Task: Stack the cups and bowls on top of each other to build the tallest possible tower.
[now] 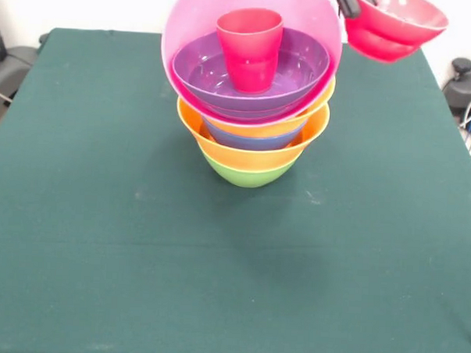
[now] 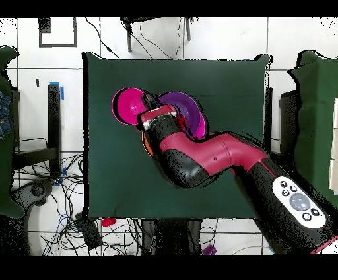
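Up front, the tower (image 1: 254, 115) is standing on the green table (image 1: 100, 241), toward its far middle. A green bowl (image 1: 247, 175) is sitting at the bottom, an orange bowl (image 1: 256, 150) is nesting in it, a blue bowl (image 1: 253, 138) is peeking out above that, and a second orange bowl (image 1: 301, 117) is resting higher. A large pink bowl (image 1: 187, 41) is lying tilted on top with its mouth turned toward the camera, a purple bowl (image 1: 303, 66) is sitting inside it, and a red cup (image 1: 249, 48) is standing upright in the purple bowl. At the upper right of the pile, a small red bowl (image 1: 394, 27) is hanging in the air, clear of the table, with the dark gripper (image 1: 354, 2) clamped on its rim at the top edge. Cables and dark equipment are lying off the table's right side.

From overhead, the red and black arm (image 2: 211, 155) is reaching diagonally across the table (image 2: 231, 86) and covering much of the tower (image 2: 188, 112); only the purple bowl, part of the large pink bowl and an orange edge (image 2: 146, 146) are showing beside it. The small red bowl (image 2: 129, 105) is appearing just beside the pile, at the gripper (image 2: 153, 109). Cables are trailing over the floor around the table.
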